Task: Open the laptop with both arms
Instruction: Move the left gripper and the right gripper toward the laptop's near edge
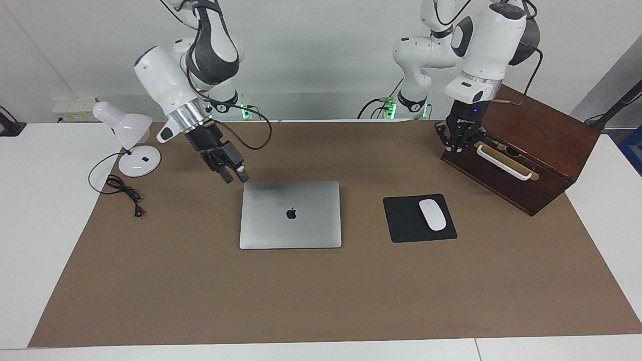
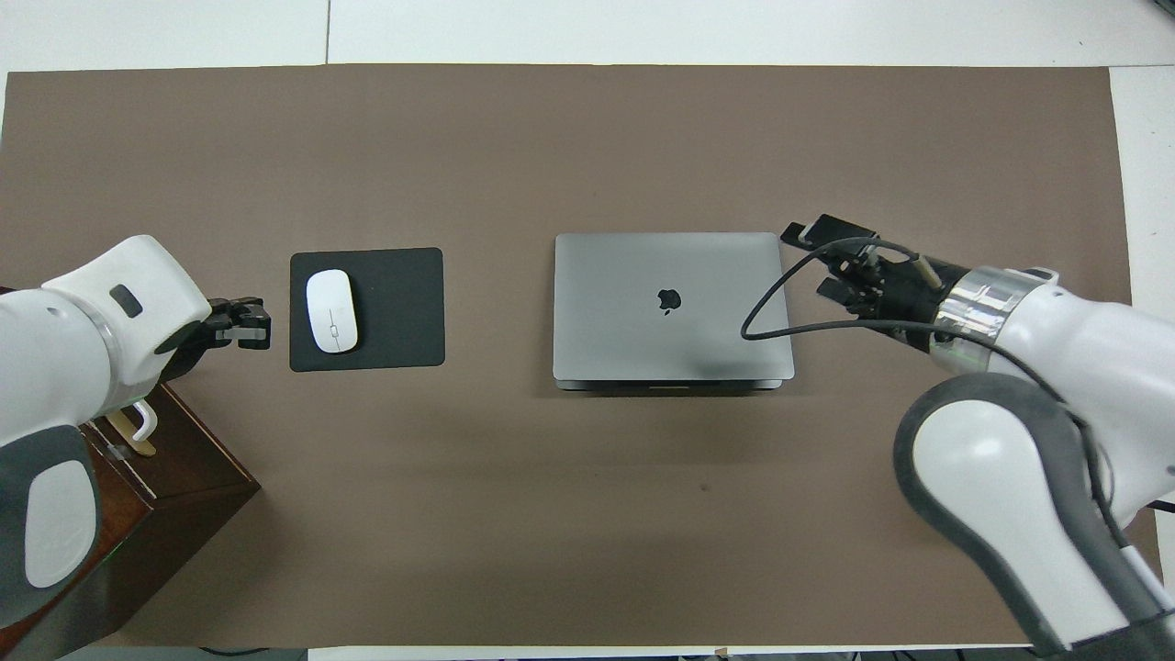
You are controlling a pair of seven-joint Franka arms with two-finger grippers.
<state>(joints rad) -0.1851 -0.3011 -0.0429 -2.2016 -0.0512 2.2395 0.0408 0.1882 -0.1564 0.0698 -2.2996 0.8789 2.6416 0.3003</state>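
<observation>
Lying shut, laptop [image 1: 290, 214] sits beside right jaws [image 1: 235, 175], fully open; left jaws [image 1: 459, 146] unclear.

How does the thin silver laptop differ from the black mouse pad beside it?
The silver-grey laptop is larger and thicker than the flat black mouse pad. The laptop's closed lid is bare except for a dark logo, while the mouse pad carries a white mouse. Both are rectangular and lie flat on the brown mat.

One sign only — a dark apple logo [image 1: 291, 214] at mid-frame, on the closed laptop [image 1: 271, 228] lid.
</observation>
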